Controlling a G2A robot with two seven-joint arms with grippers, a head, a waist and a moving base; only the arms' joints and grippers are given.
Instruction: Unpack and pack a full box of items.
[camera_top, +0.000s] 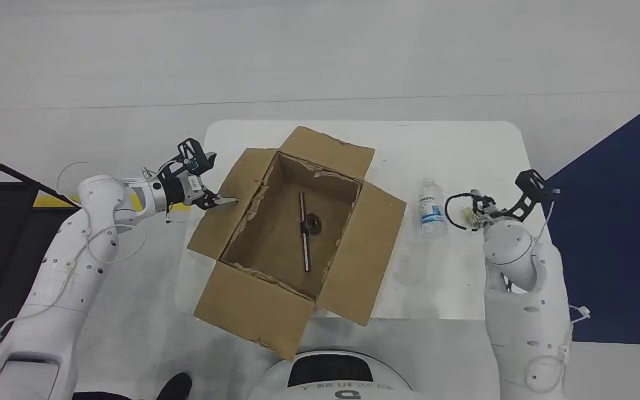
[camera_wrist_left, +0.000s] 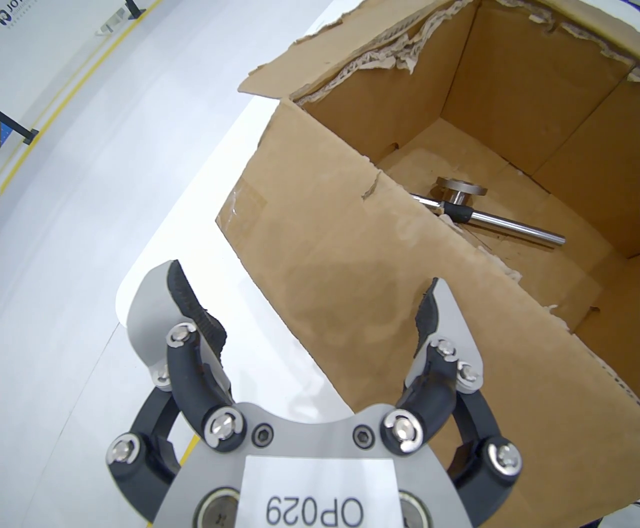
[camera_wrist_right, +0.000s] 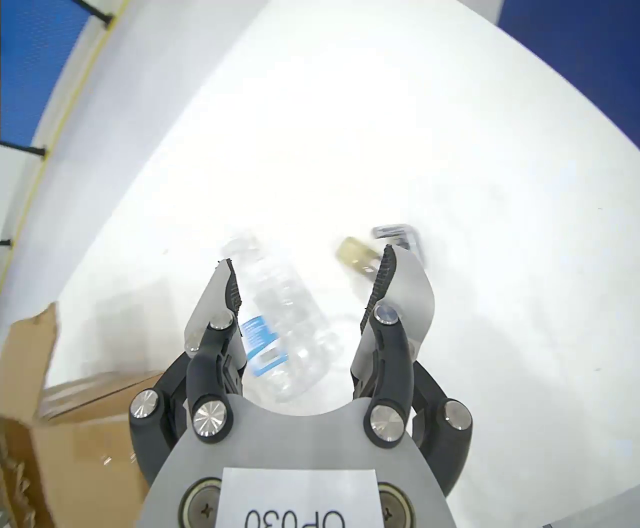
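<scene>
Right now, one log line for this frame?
box: open, metal rod inside | bottle: lying on table beside box | left gripper: open, empty, by box wall | right gripper: open, empty, near bottle

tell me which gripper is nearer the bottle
Right. The right gripper is close beside the bottle; the left gripper is beyond the box, on its far side.

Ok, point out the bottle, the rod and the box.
bottle (camera_wrist_right: 285, 305), right wrist view, its clear body.
rod (camera_top: 304, 235), top view, mid-shaft.
box (camera_wrist_left: 350, 280), left wrist view, outer wall.
</scene>
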